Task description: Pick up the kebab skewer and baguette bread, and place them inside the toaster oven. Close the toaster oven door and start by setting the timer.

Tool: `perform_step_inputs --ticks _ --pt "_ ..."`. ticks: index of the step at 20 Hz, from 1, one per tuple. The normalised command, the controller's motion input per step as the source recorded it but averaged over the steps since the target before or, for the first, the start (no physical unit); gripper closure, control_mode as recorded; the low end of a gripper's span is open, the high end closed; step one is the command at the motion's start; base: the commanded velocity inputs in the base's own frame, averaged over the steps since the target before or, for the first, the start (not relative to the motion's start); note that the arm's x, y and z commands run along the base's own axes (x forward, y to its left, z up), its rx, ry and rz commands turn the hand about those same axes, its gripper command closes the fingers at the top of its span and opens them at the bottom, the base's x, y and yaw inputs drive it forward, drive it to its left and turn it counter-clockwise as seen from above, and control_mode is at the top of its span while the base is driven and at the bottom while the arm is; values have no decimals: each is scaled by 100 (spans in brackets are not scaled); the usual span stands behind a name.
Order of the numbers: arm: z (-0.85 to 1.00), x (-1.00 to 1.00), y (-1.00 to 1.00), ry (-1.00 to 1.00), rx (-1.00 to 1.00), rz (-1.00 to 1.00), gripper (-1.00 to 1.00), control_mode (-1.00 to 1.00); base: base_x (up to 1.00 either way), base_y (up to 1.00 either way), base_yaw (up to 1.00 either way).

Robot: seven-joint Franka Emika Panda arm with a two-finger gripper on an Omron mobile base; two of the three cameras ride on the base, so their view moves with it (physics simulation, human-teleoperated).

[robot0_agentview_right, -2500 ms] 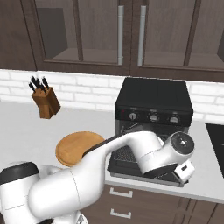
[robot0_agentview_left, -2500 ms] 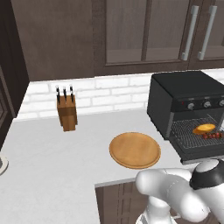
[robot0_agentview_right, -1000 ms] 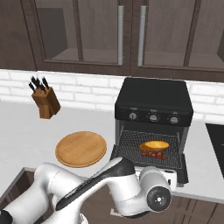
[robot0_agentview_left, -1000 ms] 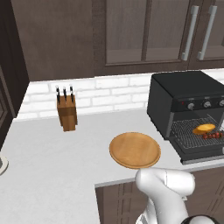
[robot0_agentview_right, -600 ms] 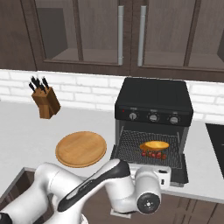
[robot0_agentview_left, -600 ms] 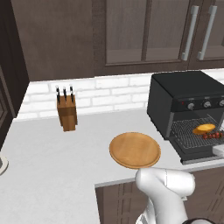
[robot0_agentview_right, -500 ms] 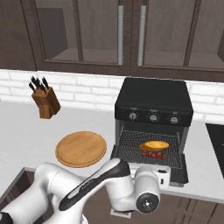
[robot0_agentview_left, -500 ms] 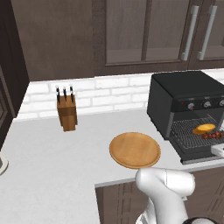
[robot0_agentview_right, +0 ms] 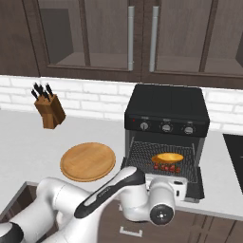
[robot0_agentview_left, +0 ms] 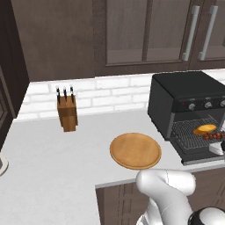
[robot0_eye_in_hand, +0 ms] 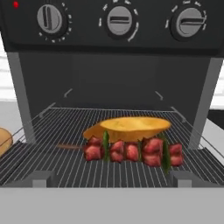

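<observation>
Hand view looks straight into the toaster oven [robot0_eye_in_hand: 112,52], and both items are in: the kebab skewer [robot0_eye_in_hand: 131,151] lies across the wire rack [robot0_eye_in_hand: 65,131] near its front edge, with the baguette bread [robot0_eye_in_hand: 129,127] just behind it, the two touching or very nearly so. In the right base view the oven sits on the desk [robot0_agentview_right: 28,142] with the toaster oven door [robot0_agentview_right: 197,187] dropped flat, and the arm's wrist hangs low in front of it, by the door's front edge. The hand [robot0_agentview_right: 182,186] is tucked against that edge and its fingers are spread wide open; nothing seems held. Loading looks finished, so closing the door is the step now. To do it well, get under the door's free edge, or catch the handle bar, and swing it up around the bottom hinge in a smooth arc, not pushing straight in, which could jolt the skewer. Then come the three knobs [robot0_eye_in_hand: 119,19] above for the timer. The round wooden board [robot0_agentview_left: 135,150] and knife block [robot0_agentview_left: 67,112] stand well aside.
</observation>
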Motion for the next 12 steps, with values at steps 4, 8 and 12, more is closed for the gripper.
perform_step_inputs --ticks 4,8,12 --pt "-17 0 -27 -2 0 0 -100 -100 0 0 0" --pt "-18 0 -11 -1 0 0 -100 -100 0 0 0" --pt "-13 0 -3 -1 0 0 -100 -100 0 0 0"
